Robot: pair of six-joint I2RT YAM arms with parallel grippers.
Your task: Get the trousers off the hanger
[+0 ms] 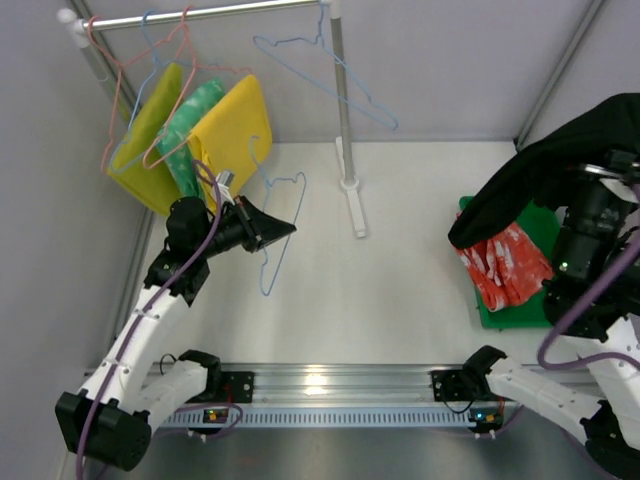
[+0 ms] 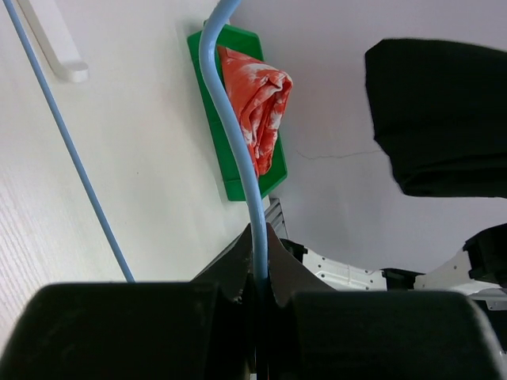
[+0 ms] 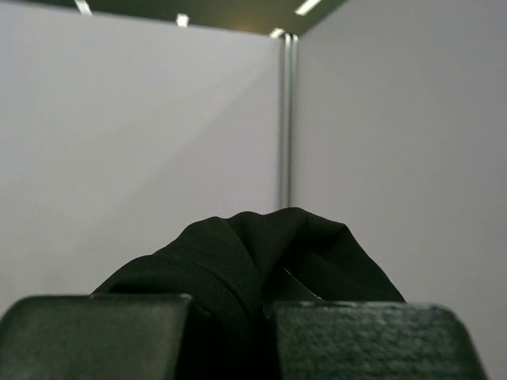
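At the right of the worktop (image 1: 400, 290), your right hand (image 3: 265, 317) is clamped on the black trousers (image 1: 530, 175), raised over the green board (image 1: 497, 316) where the red-orange trousers (image 1: 508, 265) lie, likely to stack them. Your left hand (image 1: 262, 228) pinches the bare blue hanger (image 1: 298, 190), holding it aside.

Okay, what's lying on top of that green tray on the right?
The red-orange trousers lie on the green tray. The black trousers, shut in the right gripper, hang above it without touching and hide part of the tray in the top view.
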